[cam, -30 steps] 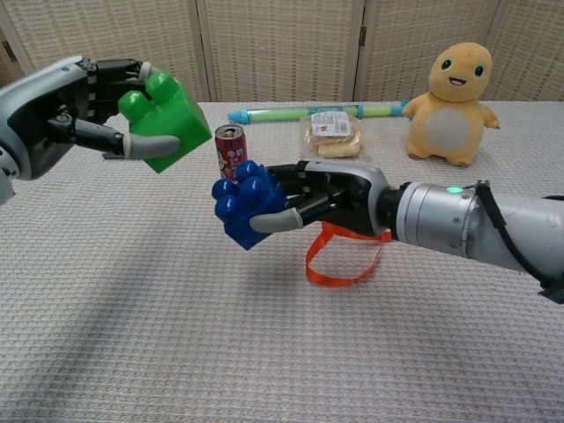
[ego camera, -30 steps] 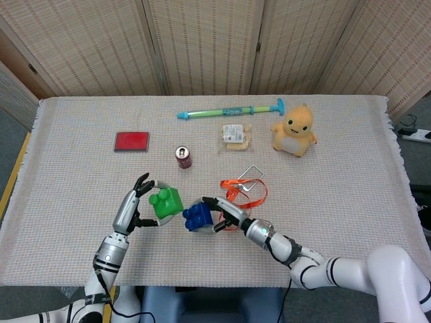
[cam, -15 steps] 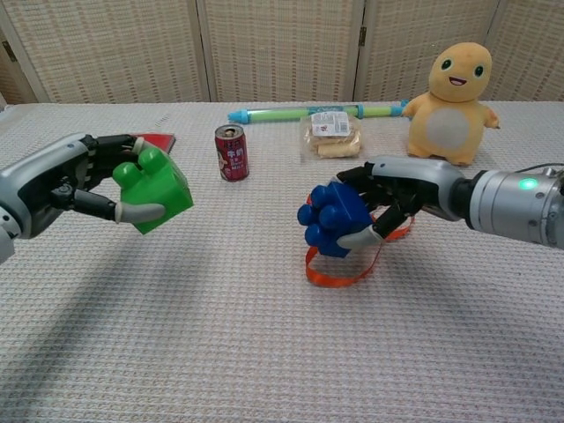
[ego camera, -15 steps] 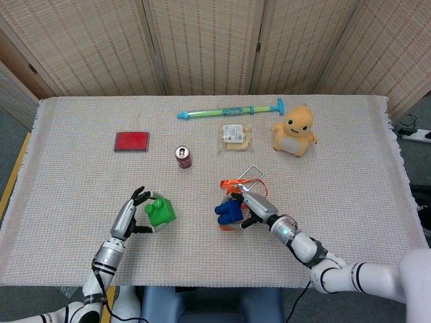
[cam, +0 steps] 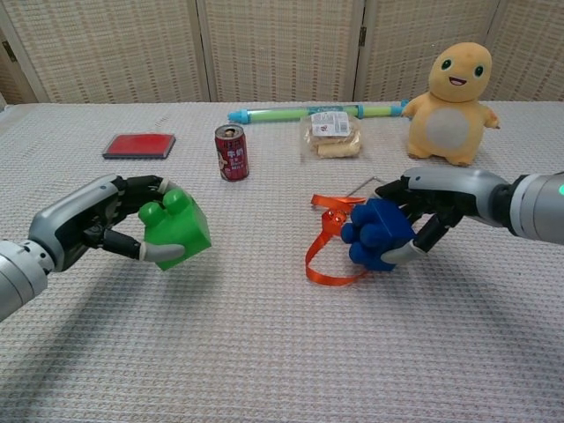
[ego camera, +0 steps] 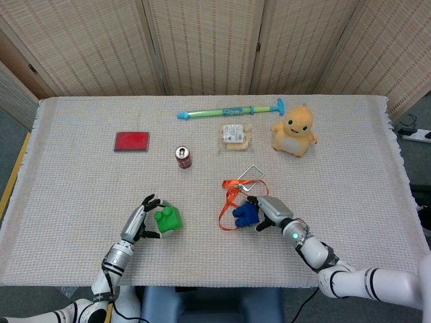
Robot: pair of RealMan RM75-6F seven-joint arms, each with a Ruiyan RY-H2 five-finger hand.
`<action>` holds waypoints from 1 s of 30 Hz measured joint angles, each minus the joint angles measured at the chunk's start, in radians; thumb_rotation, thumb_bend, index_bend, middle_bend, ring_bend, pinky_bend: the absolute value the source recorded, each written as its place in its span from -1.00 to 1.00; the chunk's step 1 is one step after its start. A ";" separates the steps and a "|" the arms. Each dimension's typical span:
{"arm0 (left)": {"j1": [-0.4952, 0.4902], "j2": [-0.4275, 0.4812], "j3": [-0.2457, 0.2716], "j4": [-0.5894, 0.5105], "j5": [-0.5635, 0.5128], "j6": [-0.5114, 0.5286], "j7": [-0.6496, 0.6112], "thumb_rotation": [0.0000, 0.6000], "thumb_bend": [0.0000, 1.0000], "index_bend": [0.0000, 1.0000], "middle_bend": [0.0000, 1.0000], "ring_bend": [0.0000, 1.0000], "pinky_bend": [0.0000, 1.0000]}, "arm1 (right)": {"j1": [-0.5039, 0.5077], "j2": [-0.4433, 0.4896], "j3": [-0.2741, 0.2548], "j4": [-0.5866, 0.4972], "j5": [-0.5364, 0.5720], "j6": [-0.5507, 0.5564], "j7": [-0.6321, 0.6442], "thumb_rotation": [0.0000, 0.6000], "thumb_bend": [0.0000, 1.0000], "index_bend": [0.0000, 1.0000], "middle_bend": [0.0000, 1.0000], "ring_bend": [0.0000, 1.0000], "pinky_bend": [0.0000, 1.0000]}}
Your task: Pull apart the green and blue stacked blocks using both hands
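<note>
The two blocks are apart. My left hand (ego camera: 140, 220) (cam: 99, 220) grips the green block (ego camera: 167, 219) (cam: 177, 231) low over the cloth at the front left. Further right, my right hand (ego camera: 273, 212) (cam: 438, 204) holds the blue block (ego camera: 246, 214) (cam: 377, 233), studs turned toward the left, just above the table and beside the orange ribbon (ego camera: 229, 202) (cam: 328, 242). A wide gap of cloth lies between the blocks.
A red can (ego camera: 183, 157) (cam: 232, 152), a red flat case (ego camera: 131, 141) (cam: 138, 145), a snack packet (ego camera: 236, 134) (cam: 333, 134), a green-blue stick (ego camera: 229, 110) and a yellow plush toy (ego camera: 294, 130) (cam: 454, 80) lie further back. A wire loop (ego camera: 250, 172) sits by the ribbon.
Both hands have sunk toward the table and drawn apart: the green block went down and slightly right, the blue block went right, next to the ribbon.
</note>
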 measured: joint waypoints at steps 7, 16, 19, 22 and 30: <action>-0.014 -0.010 0.014 0.021 0.019 -0.029 -0.030 1.00 -0.01 -0.19 0.19 -0.66 -1.00 | 0.001 0.009 0.013 -0.024 0.047 -0.015 -0.046 1.00 -0.34 0.39 -0.10 -0.27 -0.53; -0.037 0.012 0.033 0.010 0.043 -0.071 -0.054 1.00 -0.34 -0.62 -0.78 -1.00 -1.00 | 0.005 0.067 0.025 -0.048 0.038 -0.117 -0.017 1.00 -0.34 -0.62 -0.90 -0.86 -0.93; -0.042 0.018 0.035 0.002 0.046 -0.077 -0.056 1.00 -0.44 -0.71 -0.89 -1.00 -1.00 | 0.009 0.089 0.024 -0.061 0.037 -0.139 -0.017 1.00 -0.34 -0.77 -0.99 -0.92 -0.99; -0.046 0.025 0.036 -0.008 0.047 -0.081 -0.056 1.00 -0.48 -0.73 -0.92 -1.00 -1.00 | 0.012 0.106 0.024 -0.076 0.039 -0.150 -0.019 1.00 -0.34 -0.80 -1.00 -0.93 -1.00; -0.048 0.051 0.033 -0.048 0.049 -0.075 -0.043 1.00 -0.49 -0.73 -0.92 -1.00 -1.00 | 0.014 0.164 0.022 -0.138 0.026 -0.160 -0.032 1.00 -0.34 -0.93 -1.00 -1.00 -1.00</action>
